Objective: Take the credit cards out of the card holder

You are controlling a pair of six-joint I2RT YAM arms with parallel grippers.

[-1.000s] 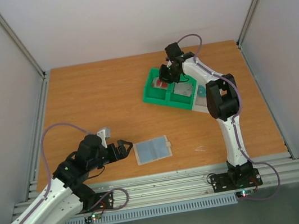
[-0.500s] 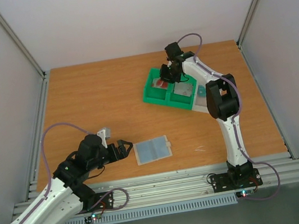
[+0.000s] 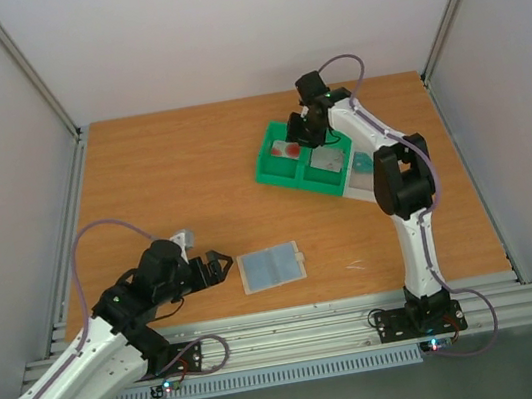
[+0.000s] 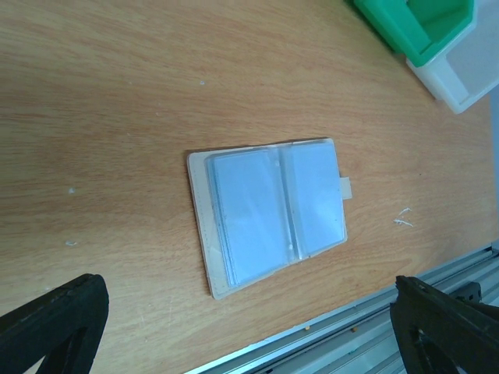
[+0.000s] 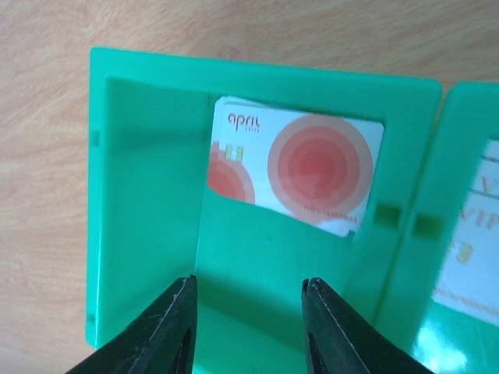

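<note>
The card holder (image 3: 272, 267) lies open and flat on the table, grey-blue inside up, its tab to the right. It also shows in the left wrist view (image 4: 269, 214), and I see no card in its pockets. My left gripper (image 3: 221, 264) is open and empty just left of it (image 4: 249, 335). A white credit card with red circles (image 5: 300, 167) lies in the left compartment of the green tray (image 5: 140, 195). My right gripper (image 5: 249, 287) is open and empty just above that compartment (image 3: 295, 136). A second pale card (image 5: 475, 249) lies in the right compartment.
The green two-compartment tray (image 3: 272, 170) stands at the back right, with a white tray (image 3: 362, 176) against its right side. Both show at the top right of the left wrist view, the green tray (image 4: 421, 23) and the white tray (image 4: 468, 70). A metal rail (image 3: 287, 333) runs along the table's near edge.
My right gripper has drawn back slightly over the green tray, and more of the red-circled card shows in the left compartment. The left gripper has barely moved.
</note>
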